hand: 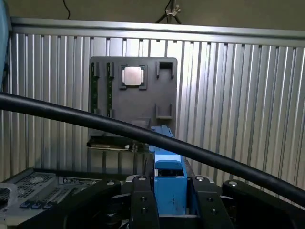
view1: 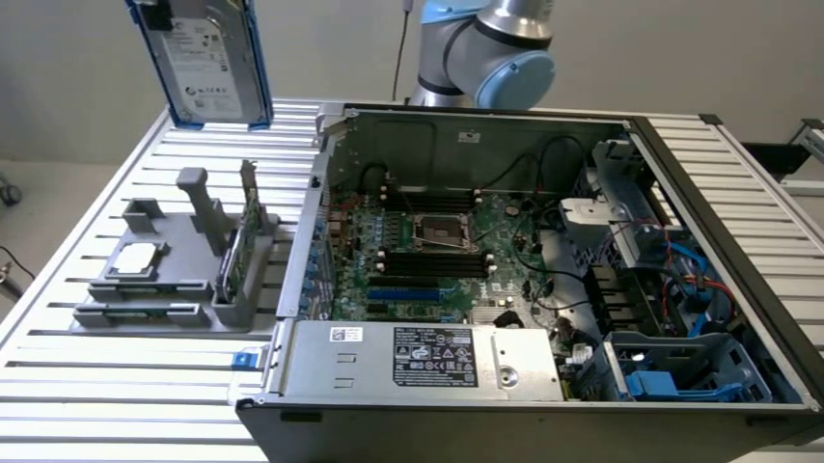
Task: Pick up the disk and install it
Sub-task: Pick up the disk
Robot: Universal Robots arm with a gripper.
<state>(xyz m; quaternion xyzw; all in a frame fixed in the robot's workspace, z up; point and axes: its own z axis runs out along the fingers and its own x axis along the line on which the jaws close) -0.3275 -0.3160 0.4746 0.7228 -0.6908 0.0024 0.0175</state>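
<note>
The disk point(view1: 212, 68), a silver-grey drive with a white label in a blue carrier frame, hangs upright in the air at the exterior view's upper left, above the grey fixture point(view1: 154, 280). In the wrist view my gripper point(hand: 169, 193) is shut on the disk's blue edge point(hand: 169, 181), with a black finger point(hand: 141, 202) on either side. The disk touches nothing below it.
The fixture holds a square silver chip point(view1: 135, 258) and an upright green card point(view1: 247, 212). The open computer case point(view1: 515, 260) lies on the slatted table point(view1: 77, 386), with a blue-trimmed bay point(view1: 670, 371) at its near right corner. A black cable point(hand: 143, 136) crosses the wrist view.
</note>
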